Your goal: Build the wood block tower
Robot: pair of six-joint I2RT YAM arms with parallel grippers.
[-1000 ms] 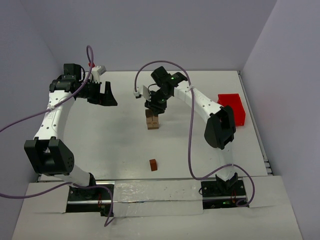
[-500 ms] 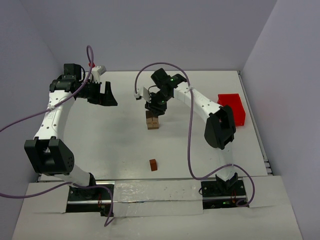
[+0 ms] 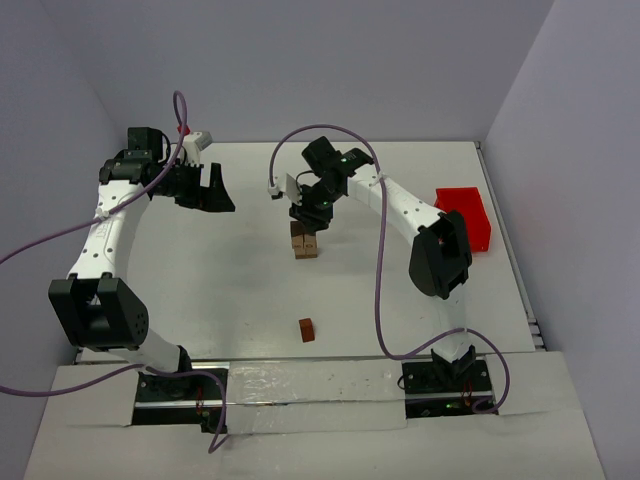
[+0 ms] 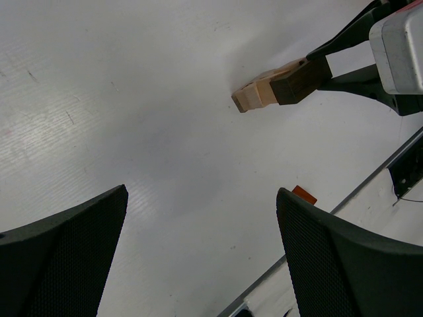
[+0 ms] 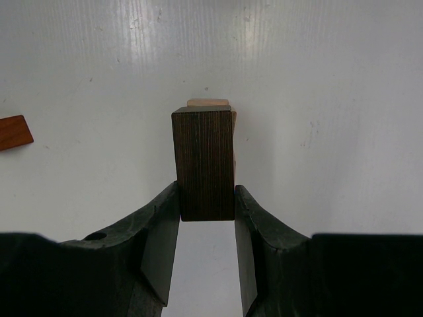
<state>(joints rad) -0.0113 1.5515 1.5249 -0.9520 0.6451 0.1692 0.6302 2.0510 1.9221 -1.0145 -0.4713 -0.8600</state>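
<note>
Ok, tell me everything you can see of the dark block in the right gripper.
The dark block is dark brown wood with straight lengthwise grain, rectangular, longer than wide. It lies flat, one end clamped on two sides by the right gripper. Its underside meets the top of the tan stack near the middle of the table, seemingly resting there. Nothing else touches it.
</note>
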